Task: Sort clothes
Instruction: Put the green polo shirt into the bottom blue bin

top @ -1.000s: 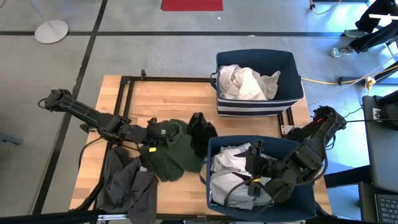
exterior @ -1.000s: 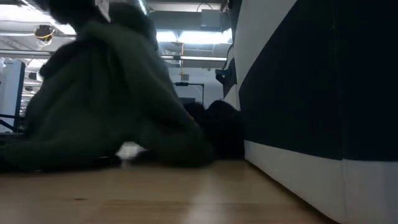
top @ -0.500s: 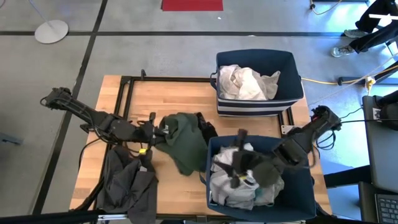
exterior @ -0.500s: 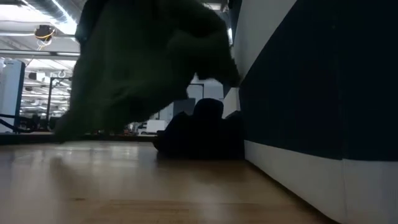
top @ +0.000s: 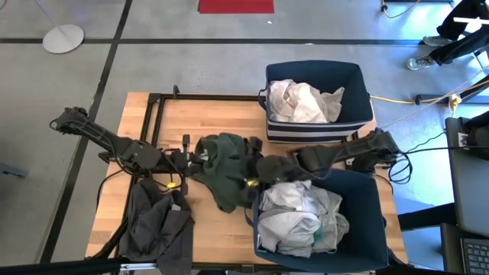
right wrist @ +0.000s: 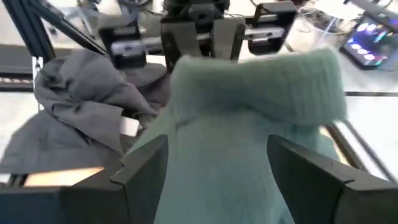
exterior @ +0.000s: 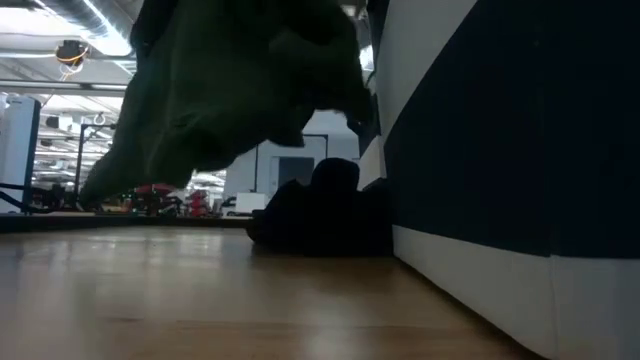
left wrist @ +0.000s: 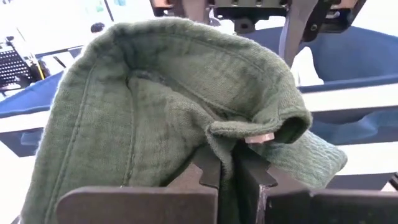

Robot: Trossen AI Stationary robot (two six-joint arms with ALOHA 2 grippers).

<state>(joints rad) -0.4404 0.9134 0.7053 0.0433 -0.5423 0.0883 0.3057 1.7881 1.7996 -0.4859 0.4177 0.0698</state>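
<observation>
Dark green garment hangs clear of the worktop near its middle, clamped in the left end effector. Right end effector, fingers spread wide, sits against the garment's opposite side. Charcoal grey garment drapes over the worktop's front-left edge.

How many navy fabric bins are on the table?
2: one bin at the table's far right holding white clothes, another at the near right holding pale clothes.
</observation>
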